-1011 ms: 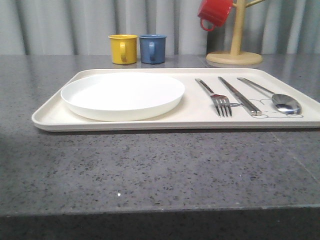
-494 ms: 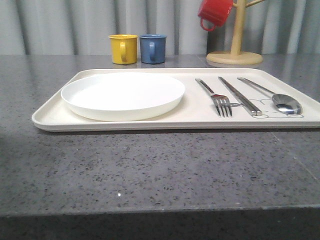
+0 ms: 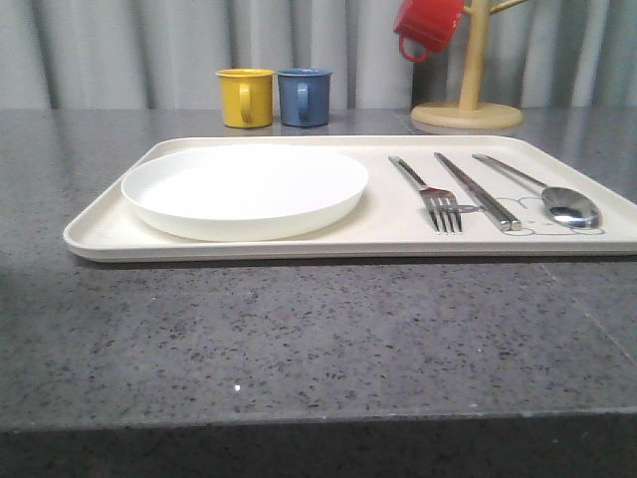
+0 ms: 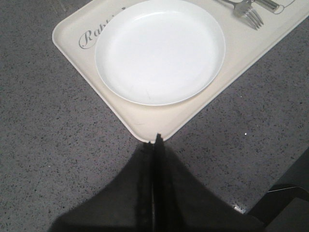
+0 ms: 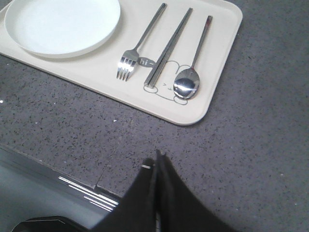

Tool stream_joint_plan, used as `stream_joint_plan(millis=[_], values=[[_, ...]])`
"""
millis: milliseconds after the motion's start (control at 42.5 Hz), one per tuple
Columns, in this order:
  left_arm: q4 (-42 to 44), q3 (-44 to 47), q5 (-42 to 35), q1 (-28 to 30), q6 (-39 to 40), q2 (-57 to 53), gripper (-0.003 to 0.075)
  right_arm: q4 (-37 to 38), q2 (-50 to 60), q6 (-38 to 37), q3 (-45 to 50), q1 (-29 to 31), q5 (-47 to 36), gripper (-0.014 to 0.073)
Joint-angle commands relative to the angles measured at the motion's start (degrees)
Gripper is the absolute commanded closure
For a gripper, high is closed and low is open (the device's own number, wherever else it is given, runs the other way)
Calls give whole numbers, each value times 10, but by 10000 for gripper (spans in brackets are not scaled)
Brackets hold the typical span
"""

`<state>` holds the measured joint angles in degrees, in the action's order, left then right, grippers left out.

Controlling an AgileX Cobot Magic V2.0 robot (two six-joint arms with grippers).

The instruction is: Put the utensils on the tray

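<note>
Cream and rectangular with rounded corners and a low raised rim, the tray lies flat on the speckled grey stone worktop, and everything for the setting already rests on it. In the left wrist view the left end effector hangs over bare worktop just off one tray corner, its dark fingers pressed together into a thin blade with nothing between them; the shallow round white plate sits beyond that corner, beside the script "Rabbit" lettering. In the right wrist view the right end effector is likewise closed flat and empty, poised above the worktop a little outside the tray's rim, with the three utensils lying ahead of it. These are shiny metal and lie side by side without touching: the four-tined fork nearest the plate, the long straight flat sticks in the middle, and the oval-bowled spoon on the outside, its bowl over the grey rabbit drawing. From the front the plate fills the tray's left half, smooth and matte, while the fork, sticks and spoon occupy the right half, handles pointing away. Behind the tray stand a yellow mug and a blue mug, and a red mug hangs on a wooden mug tree.
</note>
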<state>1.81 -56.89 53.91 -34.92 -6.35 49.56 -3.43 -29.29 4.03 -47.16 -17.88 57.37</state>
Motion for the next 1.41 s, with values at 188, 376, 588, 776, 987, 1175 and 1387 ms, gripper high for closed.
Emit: stream_joint_plan(millis=[188, 376, 588, 776, 987, 1175, 1387], values=[[-14, 31, -75, 41, 8, -75, 741, 2, -3, 6, -14, 1, -37, 660], [-14, 126, -161, 166, 8, -202, 741, 2, -3, 6, -14, 1, -37, 660], [-14, 288, -344, 263, 8, -338, 741, 2, -3, 6, -14, 1, -37, 660], [-18, 437, -448, 313, 8, -429, 741, 2, -3, 6, -14, 1, -37, 660], [-54, 534, -511, 333, 8, -496, 741, 2, -3, 6, -14, 1, -37, 660], [-54, 575, -570, 333, 8, -511, 741, 2, -3, 6, -14, 1, -37, 660], [-54, 577, -574, 333, 8, -511, 741, 2, -4, 6, -14, 1, -37, 660]])
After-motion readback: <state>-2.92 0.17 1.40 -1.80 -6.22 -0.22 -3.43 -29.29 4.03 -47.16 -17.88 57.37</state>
